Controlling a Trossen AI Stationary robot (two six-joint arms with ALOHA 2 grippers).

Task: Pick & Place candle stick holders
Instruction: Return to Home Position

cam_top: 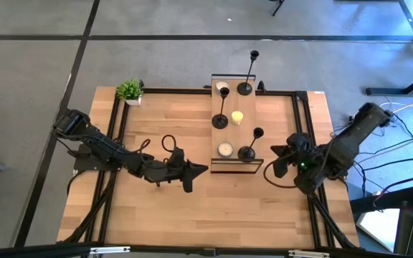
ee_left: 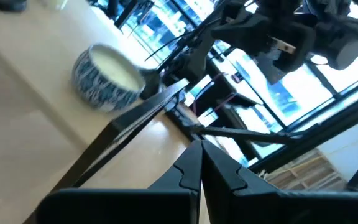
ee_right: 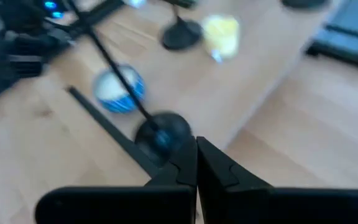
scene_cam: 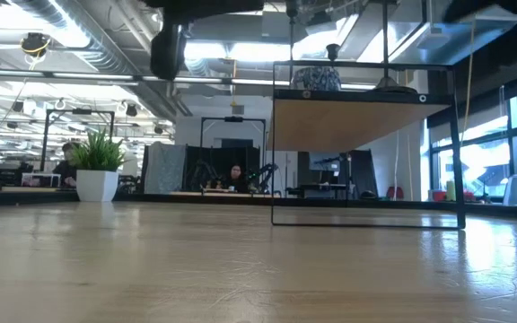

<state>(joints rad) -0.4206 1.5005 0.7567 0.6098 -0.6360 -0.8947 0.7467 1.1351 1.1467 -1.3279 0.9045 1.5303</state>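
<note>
Your left gripper [cam_top: 196, 170] hangs clenched and empty above the counter [cam_top: 192, 208], left of the shelf [cam_top: 228, 135]. Your right gripper [cam_top: 278, 161] is clenched and empty too, just right of it. All three candle stick holders [cam_top: 220, 121] stand on the shelf.

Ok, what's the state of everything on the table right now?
Left end effector: shut, empty, left of shelf.
Right end effector: shut, empty, right of shelf.
Far candle stick holder: upright on shelf.
Middle candle stick holder: upright on shelf.
Near candle stick holder: upright on shelf.
Blue candle jar: upright on shelf.
Potted plant: upright, off shelf.
</note>
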